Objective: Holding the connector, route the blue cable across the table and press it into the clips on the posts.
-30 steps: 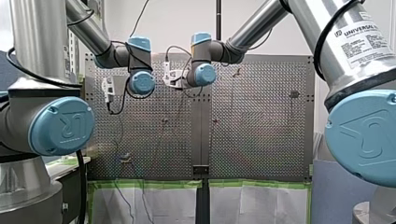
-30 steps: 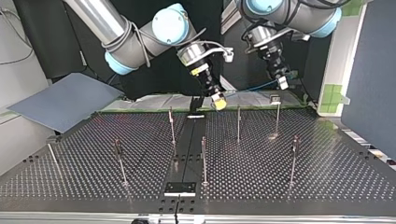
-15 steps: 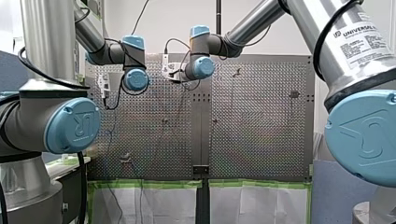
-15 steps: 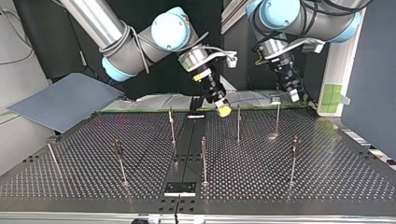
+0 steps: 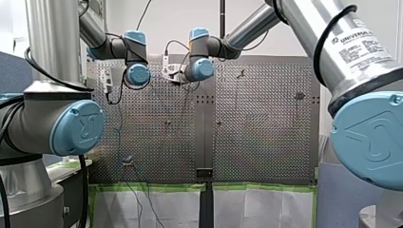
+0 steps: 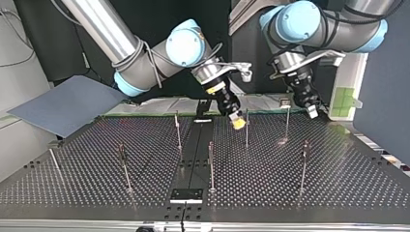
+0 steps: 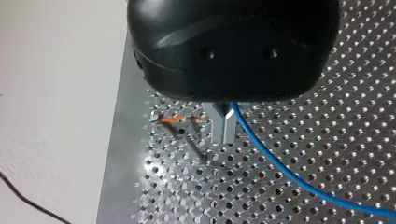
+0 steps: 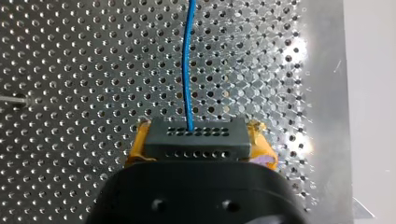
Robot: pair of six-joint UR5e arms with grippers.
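Front view: green tape (image 5: 152, 187) borders the perforated table (image 5: 266, 142) low in frame.

Top view: thin posts (image 6: 211, 166) stand across it; my right gripper (image 6: 237, 123), upper centre, hangs just beside one, my left gripper (image 6: 312, 112) upper right.

Left wrist view: metal fingers (image 7: 218, 128) pressed together, blue cable (image 7: 280, 170) emerging beside them, an orange-tipped clip (image 7: 173, 120) near.

Right wrist view: yellow pads (image 8: 264, 142) clench the black, hole-dotted connector (image 8: 196, 139); the cable runs straight ahead.

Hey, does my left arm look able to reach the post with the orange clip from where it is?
Probably yes. In the left wrist view the orange clip sits just beside the left tool, nothing between them; the blue cable trails off the other way.
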